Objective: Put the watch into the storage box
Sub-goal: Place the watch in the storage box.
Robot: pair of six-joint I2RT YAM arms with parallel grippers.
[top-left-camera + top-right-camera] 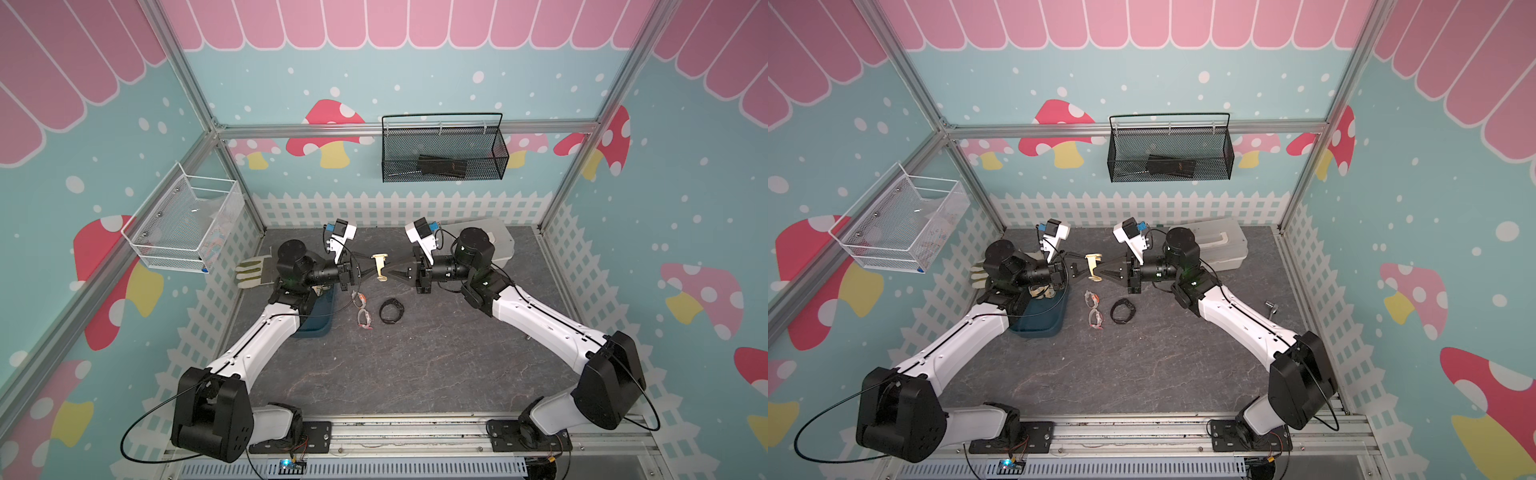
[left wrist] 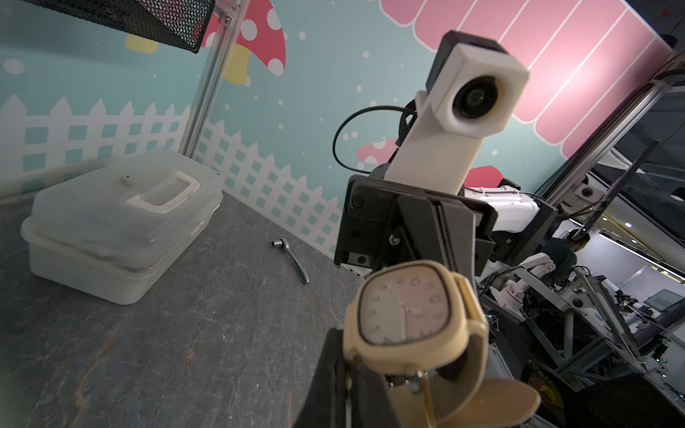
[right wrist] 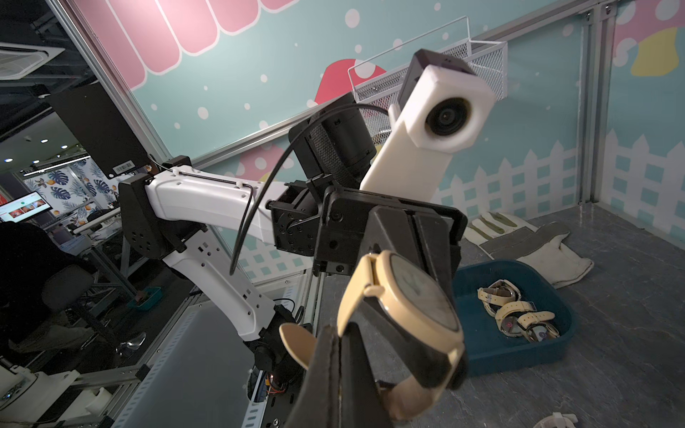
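**Cream watch clamped in mid-air by both arms**

Closest to either wrist lens is the watch (image 2: 407,304), and both sets of jaws are closed on it. The left jaws and the right jaws meet tip to tip, each pinching the strap from its own side. In a top view the watch (image 1: 380,268) hangs upright between them, clear of the bench (image 1: 415,365).

This double hold reads as a hand-over. The storage box (image 3: 519,355) lies on the left arm's side, partly under that arm, so the left arm is probably better placed to reach it. The watch is near the box but not over it.

The watch has a rounded-square case with a cream bezel. Its pale dial carries faint numerals and thin hands. The strap is the same cream, with a small metal buckle, and its loose tail curls free below the grip (it looks soft, so it would likely flop once one side lets go).

Several other watches (image 3: 515,315) already lie inside the box. On the bench just beside it are clear goggles (image 1: 362,311) and a black band (image 1: 391,311). A work glove (image 3: 537,244) lies behind the box. A white lidded case (image 2: 111,229) sits well apart, on the right arm's side.
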